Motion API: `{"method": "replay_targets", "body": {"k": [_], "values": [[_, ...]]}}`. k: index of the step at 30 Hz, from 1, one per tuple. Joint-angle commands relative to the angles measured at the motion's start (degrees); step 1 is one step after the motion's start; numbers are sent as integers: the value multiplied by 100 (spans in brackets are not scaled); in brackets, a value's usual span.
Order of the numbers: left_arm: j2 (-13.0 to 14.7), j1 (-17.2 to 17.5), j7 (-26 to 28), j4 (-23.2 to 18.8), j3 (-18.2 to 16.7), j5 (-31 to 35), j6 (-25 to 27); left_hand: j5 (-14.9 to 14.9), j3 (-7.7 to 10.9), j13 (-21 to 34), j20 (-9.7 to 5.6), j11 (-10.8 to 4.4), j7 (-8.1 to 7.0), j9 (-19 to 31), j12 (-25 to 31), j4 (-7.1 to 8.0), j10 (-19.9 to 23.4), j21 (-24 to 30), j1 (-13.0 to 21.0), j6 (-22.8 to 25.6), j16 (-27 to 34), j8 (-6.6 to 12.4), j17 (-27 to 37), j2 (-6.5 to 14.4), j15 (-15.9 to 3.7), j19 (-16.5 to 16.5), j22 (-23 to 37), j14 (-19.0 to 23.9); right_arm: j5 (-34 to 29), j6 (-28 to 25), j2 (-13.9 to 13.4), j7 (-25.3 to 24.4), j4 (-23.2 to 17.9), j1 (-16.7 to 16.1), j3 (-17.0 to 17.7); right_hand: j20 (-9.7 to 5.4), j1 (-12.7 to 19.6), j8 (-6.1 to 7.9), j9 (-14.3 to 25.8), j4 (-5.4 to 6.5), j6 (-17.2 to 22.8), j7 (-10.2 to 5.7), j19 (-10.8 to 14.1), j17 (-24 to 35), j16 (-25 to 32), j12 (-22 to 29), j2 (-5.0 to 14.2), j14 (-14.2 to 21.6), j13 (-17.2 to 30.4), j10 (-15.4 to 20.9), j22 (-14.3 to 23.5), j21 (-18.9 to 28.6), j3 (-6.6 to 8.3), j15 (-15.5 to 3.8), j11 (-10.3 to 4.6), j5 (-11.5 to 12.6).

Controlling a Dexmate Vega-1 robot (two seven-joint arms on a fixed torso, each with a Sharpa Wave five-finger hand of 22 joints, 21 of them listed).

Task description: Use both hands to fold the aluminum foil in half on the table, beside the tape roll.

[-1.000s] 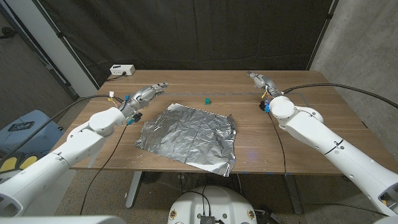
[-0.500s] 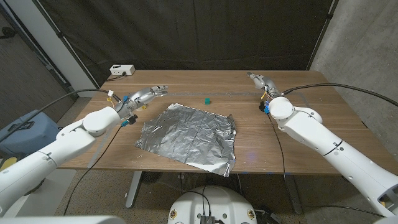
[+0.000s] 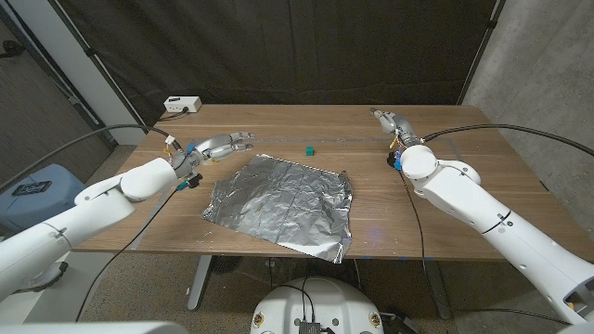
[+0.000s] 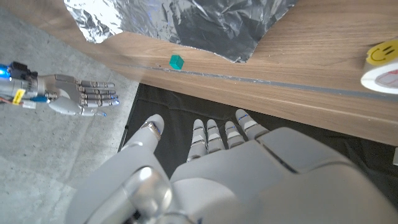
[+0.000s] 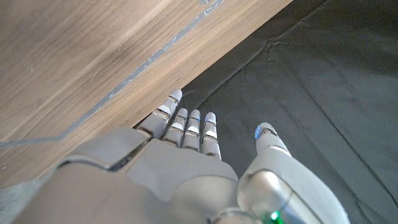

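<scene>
A crinkled sheet of aluminum foil (image 3: 278, 199) lies spread on the middle of the wooden table (image 3: 436, 209), and its far edge shows in the left wrist view (image 4: 186, 18). My left hand (image 3: 223, 144) hovers past the foil's far left corner, fingers stretched out and apart, holding nothing (image 4: 205, 162). My right hand (image 3: 385, 121) is near the table's far edge, well right of the foil, fingers straight and empty (image 5: 186, 146). The left wrist view catches it too (image 4: 81, 98). The tape roll (image 4: 382, 62), white with a yellow smiley, sits on the table near my left hand.
A small green cube (image 3: 308, 149) sits just beyond the foil's far edge (image 4: 177, 61). A white box (image 3: 183, 105) stands at the table's back left corner. A dark curtain hangs behind the table.
My left arm has swung its elbow outward, and the hand has turned to point more toward the green cube. The right hand has barely shifted. The foil has not moved.
</scene>
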Motion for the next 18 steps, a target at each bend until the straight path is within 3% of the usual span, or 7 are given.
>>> {"method": "replay_targets", "body": {"k": [1,10,18], "values": [[427,241,433,-356,-27,1181,94,27,-71,20,-20,-16,-37,14,-22,58,-35,-40,-23,-13,41,-16,46,43,-12,21,13,-39,-52,-174,24,-130,-117,-52,-6,12,1,-17,11,-31,-35,8,-14,17,-4,-17,-42,-22,9,-40,17,0,-4,8,-7,-12],[608,450,646,-514,-114,1682,22,13,-148,26,-36,-47,-117,17,-64,121,-135,-65,-99,-84,26,-42,55,77,-49,16,15,-100,-53,-200,14,-177,-205,-138,27,19,-9,-17,12,-38,-52,17,-22,25,1,-18,-30,-32,10,-65,18,4,-20,7,-3,-11],[583,547,781,-482,-97,1939,-60,18,-164,28,-74,-89,-184,18,-70,114,-154,-81,-100,-97,19,-42,43,89,-87,12,15,-108,-71,-495,75,-263,-304,-61,-5,39,-17,-19,12,-49,-81,34,-134,32,-14,-24,-16,-99,10,-109,18,-29,-40,29,16,-9]]}}
